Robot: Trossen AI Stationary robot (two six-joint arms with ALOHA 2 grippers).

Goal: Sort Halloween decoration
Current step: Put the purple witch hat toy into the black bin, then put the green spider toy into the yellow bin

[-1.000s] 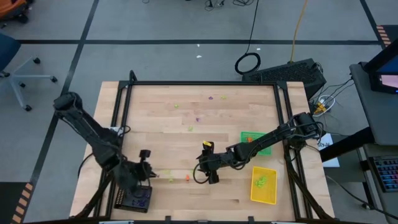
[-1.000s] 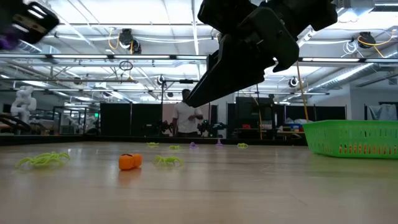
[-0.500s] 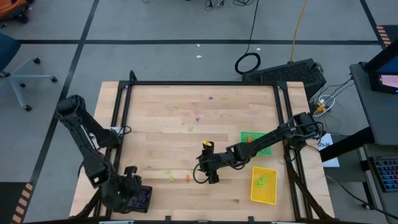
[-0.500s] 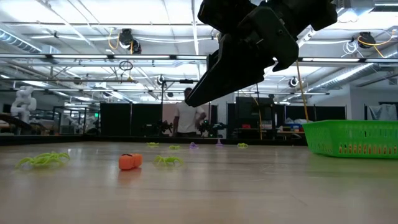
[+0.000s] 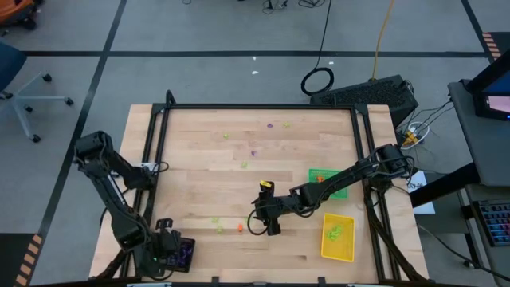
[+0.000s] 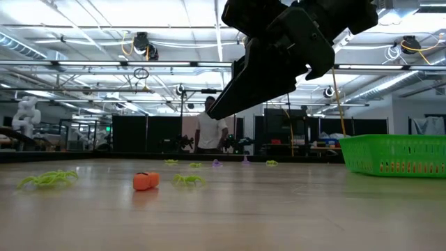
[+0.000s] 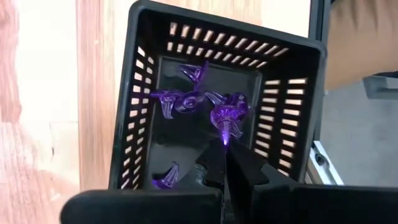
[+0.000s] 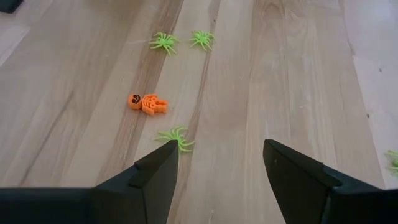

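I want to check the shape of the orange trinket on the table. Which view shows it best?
The right wrist view: the orange trinket lies large and unobstructed on bare wood beyond the open fingers. The low view shows it side-on as a small lump; the high view shows only an orange speck; the left wrist view misses it.

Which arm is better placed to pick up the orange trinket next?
Right. The right gripper hangs open just short of the orange trinket; the left gripper is shut on a purple trinket over the black tray.

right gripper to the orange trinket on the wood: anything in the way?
Nothing visible. The right gripper hangs open above the table, and the small orange plastic trinket lies ahead on bare wood. The nearest lime green plastic spider lies beside the path, close to one of the fingers.
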